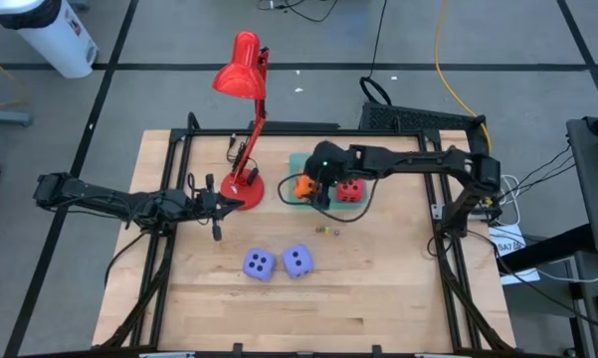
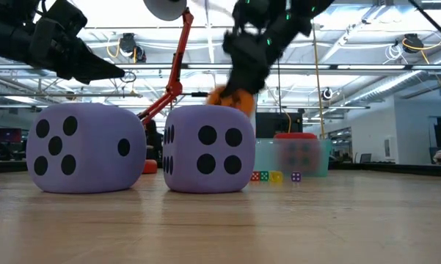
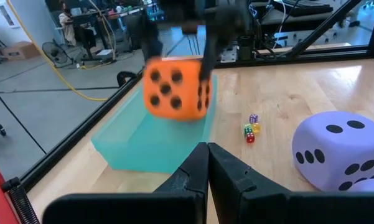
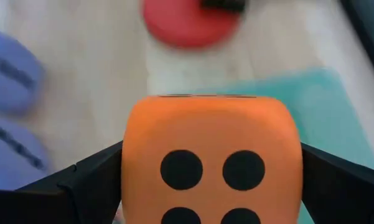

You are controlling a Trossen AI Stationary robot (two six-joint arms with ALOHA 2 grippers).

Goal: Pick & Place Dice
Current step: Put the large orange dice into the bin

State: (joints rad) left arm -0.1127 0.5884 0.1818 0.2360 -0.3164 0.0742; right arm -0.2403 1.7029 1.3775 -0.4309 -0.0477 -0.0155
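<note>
While the right gripper [image 1: 308, 187] hangs over the teal tray [image 1: 295, 162] near the worktop's far edge, it has the orange die [image 1: 302, 186] pinched between wide-spread fingers, there in the overhead look. The red die [image 1: 350, 190] sits in that same tray, toward its right end. Two lavender dice, one [image 1: 259, 264] and the other [image 1: 298, 261], rest side by side around the middle of the worktop, closer to the near edge. The left gripper [image 1: 217, 206] waits with fingers pressed together beside the red lamp base [image 1: 242, 188], carrying nothing.

Down at table height now: the two lavender dice, left [image 2: 86, 148] and right [image 2: 207, 149], fill the foreground, just apart. Behind them the orange die [image 2: 230, 99] is up in the air, clamped by the right gripper [image 2: 242, 73]. The red die [image 2: 299, 152] shows blurred behind the tray wall [image 2: 267, 155], with tiny coloured dice [image 2: 276, 176] in front.

From the left wrist: closed fingertips [image 3: 206, 163], and beyond them the orange die [image 3: 176, 88] lifted above the tray [image 3: 143, 140]; a lavender die [image 3: 341, 149] off to the side, tiny dice [image 3: 252, 126] between.

From the right wrist: the orange die [image 4: 211, 158] is held between both dark fingers [image 4: 90, 183], tray [image 4: 327, 109] beneath, lamp base [image 4: 190, 23] beyond.
</note>
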